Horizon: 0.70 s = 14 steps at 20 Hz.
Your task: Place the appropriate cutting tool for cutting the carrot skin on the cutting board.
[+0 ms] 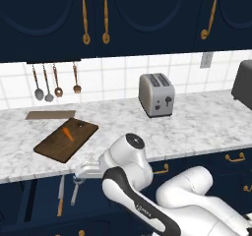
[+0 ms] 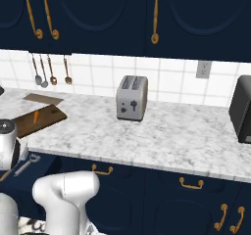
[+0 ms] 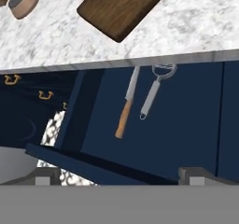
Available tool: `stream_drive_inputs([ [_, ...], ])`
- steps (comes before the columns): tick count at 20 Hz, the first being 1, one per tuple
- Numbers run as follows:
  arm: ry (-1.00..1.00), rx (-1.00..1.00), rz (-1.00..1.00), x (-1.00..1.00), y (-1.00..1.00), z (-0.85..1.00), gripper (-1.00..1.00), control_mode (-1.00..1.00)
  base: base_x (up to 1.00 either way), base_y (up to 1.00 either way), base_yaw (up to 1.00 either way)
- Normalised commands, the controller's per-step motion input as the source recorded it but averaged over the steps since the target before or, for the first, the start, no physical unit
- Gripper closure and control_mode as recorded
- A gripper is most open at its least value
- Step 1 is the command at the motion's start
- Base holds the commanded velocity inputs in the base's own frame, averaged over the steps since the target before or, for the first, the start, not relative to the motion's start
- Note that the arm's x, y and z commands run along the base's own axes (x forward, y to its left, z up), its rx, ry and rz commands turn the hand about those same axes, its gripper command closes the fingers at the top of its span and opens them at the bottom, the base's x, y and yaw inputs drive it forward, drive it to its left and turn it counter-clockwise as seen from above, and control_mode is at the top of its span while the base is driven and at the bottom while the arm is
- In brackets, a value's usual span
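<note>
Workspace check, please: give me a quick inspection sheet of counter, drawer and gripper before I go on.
Surface: marble counter, board at its left end.
Job's things: carrot on the cutting board; peeler in the open drawer, beside the knife, apart from it.
Clutter: toaster, tan mat, black appliance.
Gripper: gripper open, holding nothing, above the drawer.
Cables: nothing seen.
Surroundings: hanging utensils, wall outlet, navy cabinets.
</note>
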Motion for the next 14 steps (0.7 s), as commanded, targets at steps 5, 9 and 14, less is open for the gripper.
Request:
stream_drive_inputs([
  [5, 0.02, 0.00, 0.00, 0.00, 0.52, 0.00, -1.00, -1.00, 0.00, 0.00, 0.00],
  [9, 0.01, -0.02, 0.00, 0.00, 0.13, 0.02, -1.00, -1.00, 0.00, 0.00, 0.00],
  [14, 0.08, -0.02, -0.01, 0.08, 0.03, -0.07, -1.00, -1.00, 0.00, 0.00, 0.00],
])
